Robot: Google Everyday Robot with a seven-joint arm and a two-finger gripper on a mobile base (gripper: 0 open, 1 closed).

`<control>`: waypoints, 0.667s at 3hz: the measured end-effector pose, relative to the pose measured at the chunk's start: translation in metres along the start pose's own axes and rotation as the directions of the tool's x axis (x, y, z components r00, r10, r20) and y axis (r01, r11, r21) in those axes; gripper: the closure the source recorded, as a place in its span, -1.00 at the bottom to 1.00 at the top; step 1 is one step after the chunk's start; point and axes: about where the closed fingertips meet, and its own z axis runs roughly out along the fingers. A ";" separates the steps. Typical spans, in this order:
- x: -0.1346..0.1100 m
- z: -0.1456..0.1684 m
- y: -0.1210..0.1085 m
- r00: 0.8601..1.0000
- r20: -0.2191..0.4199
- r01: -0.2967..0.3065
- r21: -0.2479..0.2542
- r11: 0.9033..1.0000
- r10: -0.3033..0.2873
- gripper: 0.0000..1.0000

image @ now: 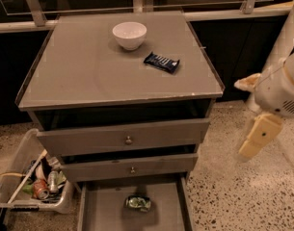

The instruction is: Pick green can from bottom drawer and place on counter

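Note:
The green can (138, 202) lies on its side on the floor of the open bottom drawer (100, 211), near the drawer's middle. The counter (88, 66) is the flat grey-brown top of the cabinet above it. My gripper (256, 139) hangs off the pale arm at the right of the cabinet, above the speckled floor. It is level with the upper drawers, well right of and above the can, and it holds nothing that I can see.
A white bowl (129, 34) and a dark blue snack bar (161, 62) sit on the back half of the counter. Two knobbed drawers (128, 139) are above the open one. A bin (33, 182) of cans and litter stands on the floor at the left.

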 end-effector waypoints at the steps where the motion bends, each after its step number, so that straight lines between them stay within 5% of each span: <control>1: 0.005 0.059 0.029 0.994 0.109 0.010 -0.025 1.000 -0.007 -1.00; 2: 0.005 0.058 0.029 0.994 0.109 0.011 -0.025 1.000 -0.008 -1.00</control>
